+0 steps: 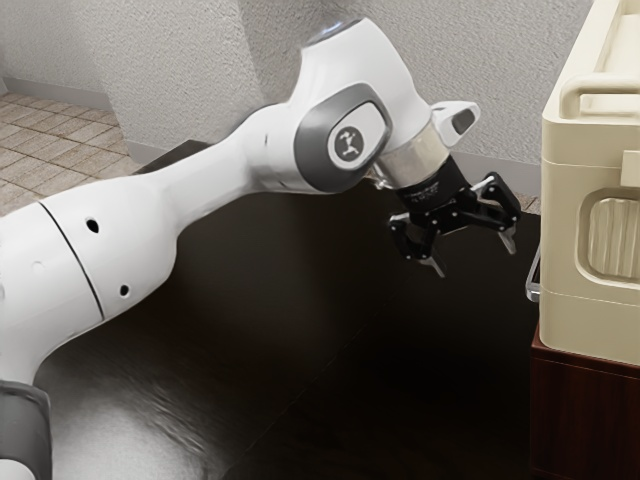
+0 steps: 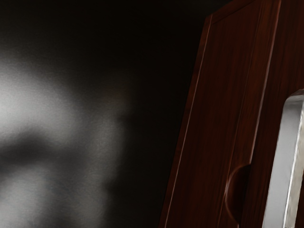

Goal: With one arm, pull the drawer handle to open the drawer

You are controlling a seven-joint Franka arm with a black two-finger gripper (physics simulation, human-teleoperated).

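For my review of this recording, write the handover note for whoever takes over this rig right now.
Claw: open and empty, its fingers apart, short of the handle.
Job's things: the silver handle is at the side of the dark-red wooden cabinet that faces the arm. A cream box sits on top of the cabinet.
Done: no grip on the handle; whether anything has opened, I cannot tell.
Left: bring the claw to the handle, close on it, then pull away from the cabinet, probably minding the box close above.
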